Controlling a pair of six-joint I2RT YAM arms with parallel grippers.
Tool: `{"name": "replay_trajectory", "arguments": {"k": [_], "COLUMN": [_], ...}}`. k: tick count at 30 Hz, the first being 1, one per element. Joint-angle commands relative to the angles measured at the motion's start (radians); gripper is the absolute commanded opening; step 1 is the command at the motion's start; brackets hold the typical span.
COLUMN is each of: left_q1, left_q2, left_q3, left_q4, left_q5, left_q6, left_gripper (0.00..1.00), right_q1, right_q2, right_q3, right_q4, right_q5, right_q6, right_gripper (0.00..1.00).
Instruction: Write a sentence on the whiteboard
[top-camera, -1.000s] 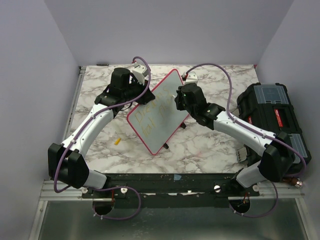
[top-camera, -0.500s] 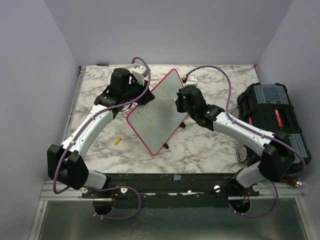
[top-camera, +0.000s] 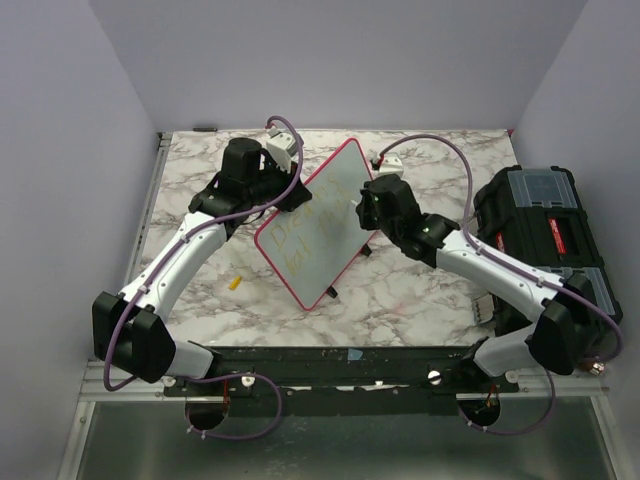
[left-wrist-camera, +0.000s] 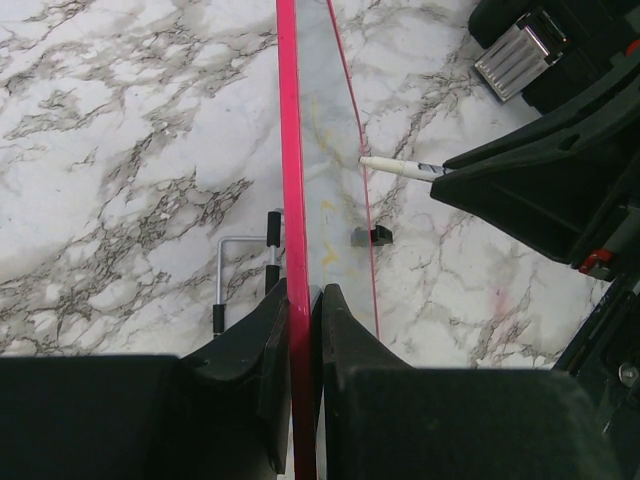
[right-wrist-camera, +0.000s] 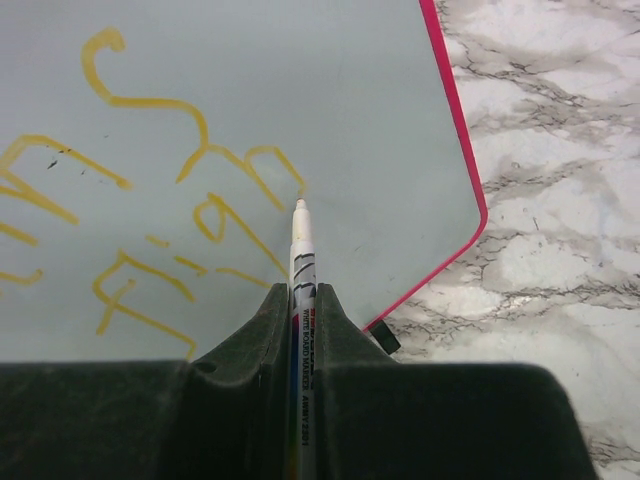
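Board: the board (top-camera: 318, 228) stands tilted on the marble surface (top-camera: 420, 295), between the two arms, one corner down towards the near edge.
Left claw: the left claw (left-wrist-camera: 302, 300) is pinched narrow on the board's red rim, seen edge-on from its wrist, and props the board up.
Right claw: the right claw (right-wrist-camera: 302, 298) is closed around a marker (right-wrist-camera: 300, 250). The tip appears to touch the white face at the end of a yellow stroke, not far from the rim.
Sentence: the sentence (right-wrist-camera: 150, 170) runs in yellow letters over several lines. It is faint from above and plain from the right wrist.
Changed: over the last second the right wrist has slid a little to the right in the top view. The board and left arm have barely moved.
Meaning: writing looks under way, with the stroke heading for the board's edge. Little room seems left on this line.
Risk: pen pressure could push the board back, so the left grip must hold.
Nearby: a small yellow piece (top-camera: 236, 283) lies left of the board, and a toolbox (top-camera: 545, 225) sits at the right.
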Motion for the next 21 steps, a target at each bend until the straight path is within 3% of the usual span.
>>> {"name": "replay_trajectory", "arguments": {"k": [1,6,21], "left_q1": [-0.021,-0.025,-0.028], "left_q2": [0.011,0.005,0.005], "left_q3": [-0.045,-0.044,-0.04], "left_q4": [-0.043,-0.046,-0.05], "left_q5": [-0.035,-0.036,-0.036], "left_q6": [0.136,0.136,0.136], "left_gripper": [0.0,0.0,0.0], "right_q1": [-0.012,-0.039,-0.078], "right_q2": [-0.102,-0.157,-0.027], "right_q3": [-0.035,-0.055,0.034], "right_q4": [-0.013,0.042,0.086], "right_q5": [0.025,-0.038,-0.12], "right_q6": [0.002,0.0,-0.011], "right_gripper": [0.0,0.01,0.01]}}
